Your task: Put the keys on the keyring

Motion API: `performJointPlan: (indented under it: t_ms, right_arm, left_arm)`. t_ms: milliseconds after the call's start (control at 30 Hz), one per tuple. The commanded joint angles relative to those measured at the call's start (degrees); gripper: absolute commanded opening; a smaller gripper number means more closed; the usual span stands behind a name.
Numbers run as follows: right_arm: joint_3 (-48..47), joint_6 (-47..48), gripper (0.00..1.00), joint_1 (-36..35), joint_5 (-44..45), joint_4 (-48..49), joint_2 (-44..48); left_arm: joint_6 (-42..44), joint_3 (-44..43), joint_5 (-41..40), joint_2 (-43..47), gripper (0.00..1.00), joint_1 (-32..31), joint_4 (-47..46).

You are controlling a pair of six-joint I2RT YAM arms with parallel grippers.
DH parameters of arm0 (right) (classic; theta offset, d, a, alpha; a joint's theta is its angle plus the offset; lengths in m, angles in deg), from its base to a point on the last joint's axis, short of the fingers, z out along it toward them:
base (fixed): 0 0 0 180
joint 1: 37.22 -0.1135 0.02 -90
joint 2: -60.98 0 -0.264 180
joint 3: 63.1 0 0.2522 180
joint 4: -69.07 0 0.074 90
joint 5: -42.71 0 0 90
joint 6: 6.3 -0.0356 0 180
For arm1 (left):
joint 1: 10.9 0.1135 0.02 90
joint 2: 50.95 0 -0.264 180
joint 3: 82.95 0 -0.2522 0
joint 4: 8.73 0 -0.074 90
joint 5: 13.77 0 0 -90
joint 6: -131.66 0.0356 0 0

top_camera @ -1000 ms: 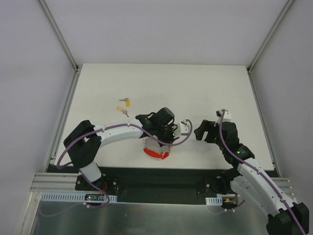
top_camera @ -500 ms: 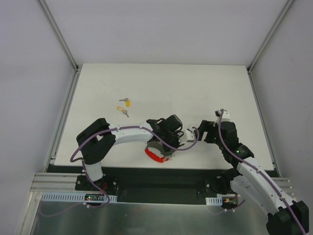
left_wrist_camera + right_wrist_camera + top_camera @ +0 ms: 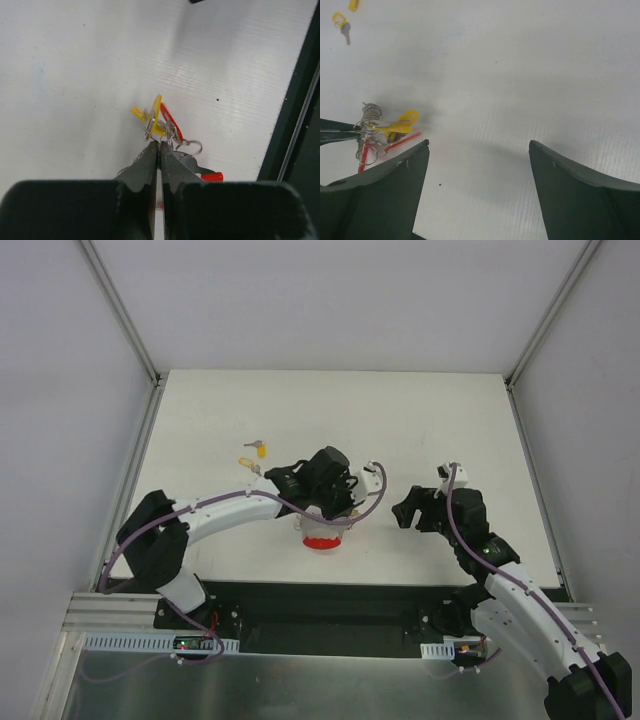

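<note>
- The left hand is found shut tight, with the keyring pinched at its tips by the wire part, near the front edge of the worktop.
- A yellow-headed key is seen bunched against the red loop; whether it is threaded cannot be told.
- The right hand is held wide and empty, near the bundle.
- Two loose keys are noted further back, not yet loaded.
- Step judged: ring presented for loading. The ring is to be gripped by the right hand next, for which a fine pinch is called for.
</note>
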Motion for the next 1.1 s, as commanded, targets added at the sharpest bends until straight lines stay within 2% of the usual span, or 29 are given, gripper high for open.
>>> performJointPlan:
  t_ms: [0,67,167,367,500,767,1067]
  right_arm:
    - [0.79,1.42,0.83,0.11,-8.55,6.84,0.88]
    - [0.88,2.29,0.79,0.02,-14.08,10.62,0.27]
    - [0.79,4.66,0.79,-0.95,-22.96,16.33,-0.78]
    - [-1.31,11.52,0.78,-7.01,-26.84,21.7,-1.14]
    - [-4.21,17.41,0.75,-10.7,-28.77,21.88,-3.15]
    - [-11.68,22.33,0.64,-11.23,-39.84,20.65,-9.3]
    - [-17.66,28.84,0.6,-14.92,-48.64,14.41,-15.72]
  left_arm:
    - [2.67,4.62,2.44,8.58,0.0,-0.47,-3.06]
    - [3.9,6.91,2.88,12.09,0.0,-0.38,-3.15]
    - [5.48,8.93,6.2,16.49,0.0,0.4,-3.15]
    - [9.7,10.43,12.63,23.87,0.0,0.93,-2.1]
    - [11.19,9.46,15.53,27.04,0.0,1.02,0.45]
    - [11.9,8.06,16.15,29.33,0.0,1.2,4.58]
    - [12.25,6.91,17.56,29.95,0.0,1.29,6.25]
